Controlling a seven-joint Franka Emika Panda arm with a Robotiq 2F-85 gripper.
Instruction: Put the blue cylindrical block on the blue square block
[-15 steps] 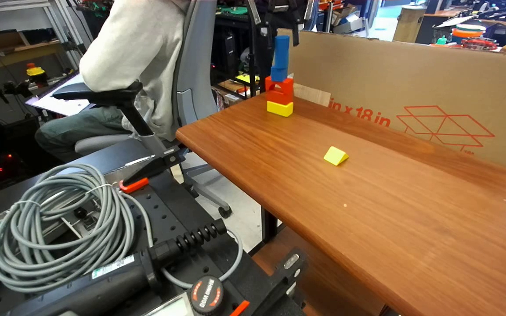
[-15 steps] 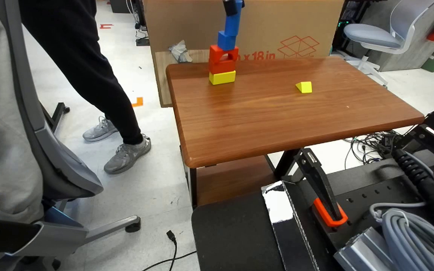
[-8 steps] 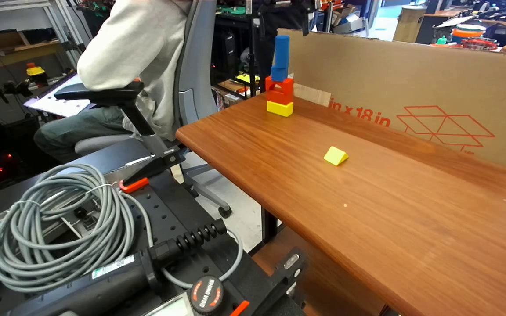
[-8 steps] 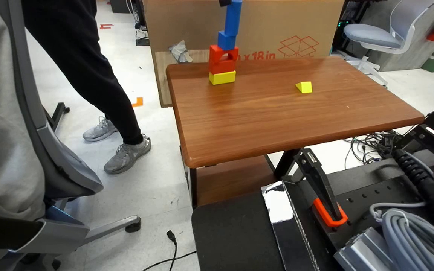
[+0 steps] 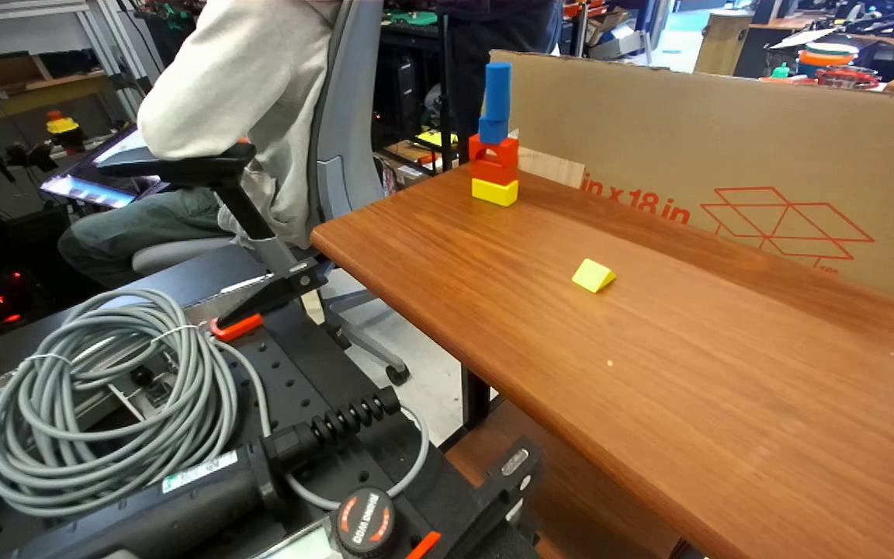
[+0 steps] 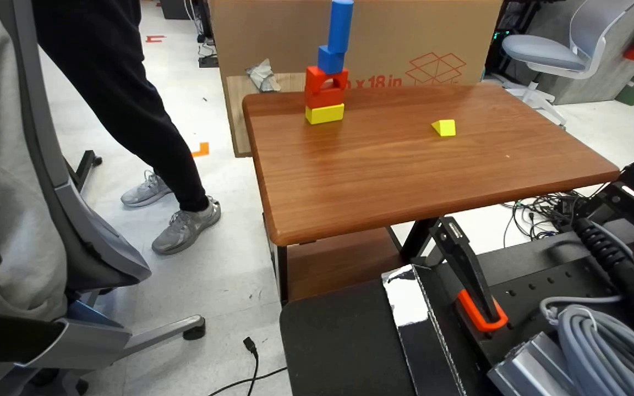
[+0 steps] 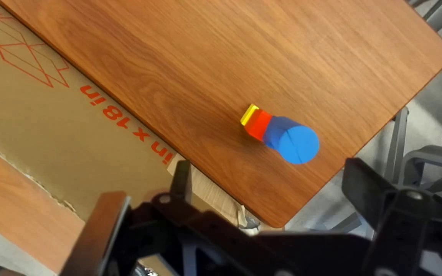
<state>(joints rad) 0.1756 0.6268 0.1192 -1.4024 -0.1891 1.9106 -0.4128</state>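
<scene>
The blue cylindrical block stands upright on top of the blue square block. The same pair, cylinder above cube, tops the tower in both exterior views. From above, the wrist view shows the round top of the cylinder; the cube beneath is mostly hidden. My gripper is open in the wrist view, its fingers wide apart with nothing between them. It hangs above the tower, clear of the cylinder, and is out of sight in both exterior views.
Below the cube are red blocks and a yellow block, near a corner of the wooden table. A yellow wedge lies farther along. A cardboard sheet stands along the table's far edge.
My gripper's fingers have spread away from the cylinder, and it has risen out of both exterior views. The cylinder has stayed in place on the cube.
</scene>
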